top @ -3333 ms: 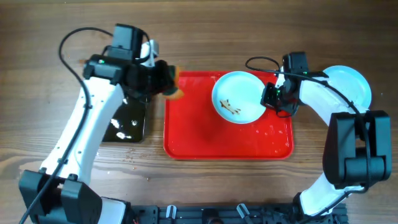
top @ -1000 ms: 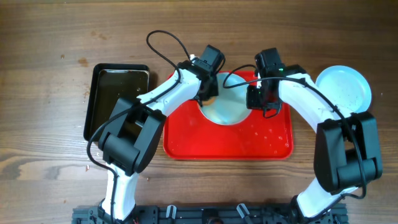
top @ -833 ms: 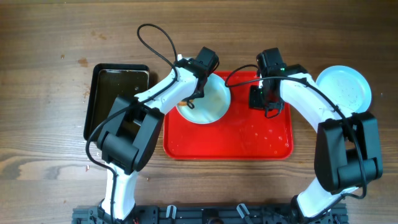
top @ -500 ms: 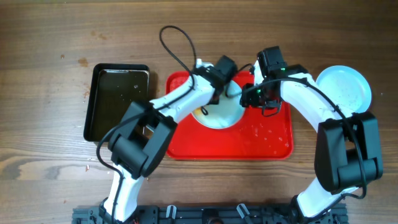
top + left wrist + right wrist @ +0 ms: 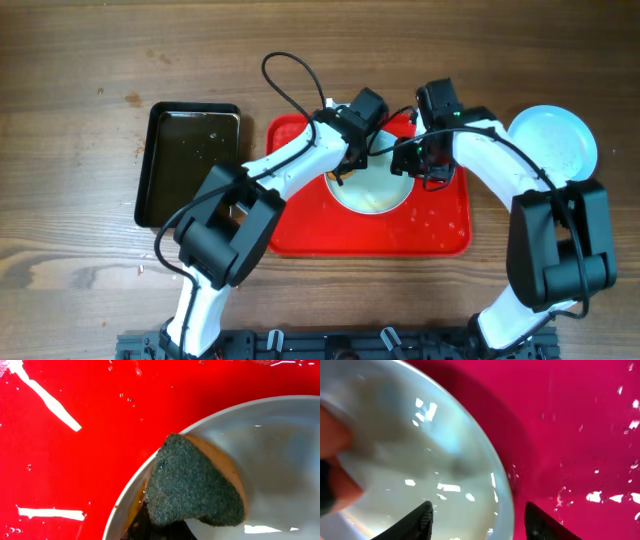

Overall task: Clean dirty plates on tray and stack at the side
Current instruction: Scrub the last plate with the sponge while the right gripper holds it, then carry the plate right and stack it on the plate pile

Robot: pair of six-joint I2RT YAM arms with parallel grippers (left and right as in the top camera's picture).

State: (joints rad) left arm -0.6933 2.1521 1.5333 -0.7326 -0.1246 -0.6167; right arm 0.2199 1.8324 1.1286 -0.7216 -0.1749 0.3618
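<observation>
A pale glossy plate [image 5: 372, 190] lies on the red tray [image 5: 300, 225]. My left gripper [image 5: 352, 152] is shut on a sponge [image 5: 195, 485], orange with a dark green scouring face, and presses it onto the plate's left inner wall [image 5: 280, 460]. Its fingers are mostly hidden under the sponge. My right gripper [image 5: 482, 521] stands open at the plate's right side, and the plate's rim [image 5: 504, 500] passes between its fingers without touching them. A thin brown film shows along the plate's rim beside the sponge. A second plate [image 5: 553, 140] lies on the table to the right of the tray.
A black rectangular pan [image 5: 190, 165] holding water stands left of the tray. Water drops lie on the tray floor [image 5: 590, 435]. Both arms cross over the tray's back half, their cables looping above it.
My right gripper has opened and let go of the plate's rim. The left gripper has swept the sponge left, then right across the plate, which slid with it.
</observation>
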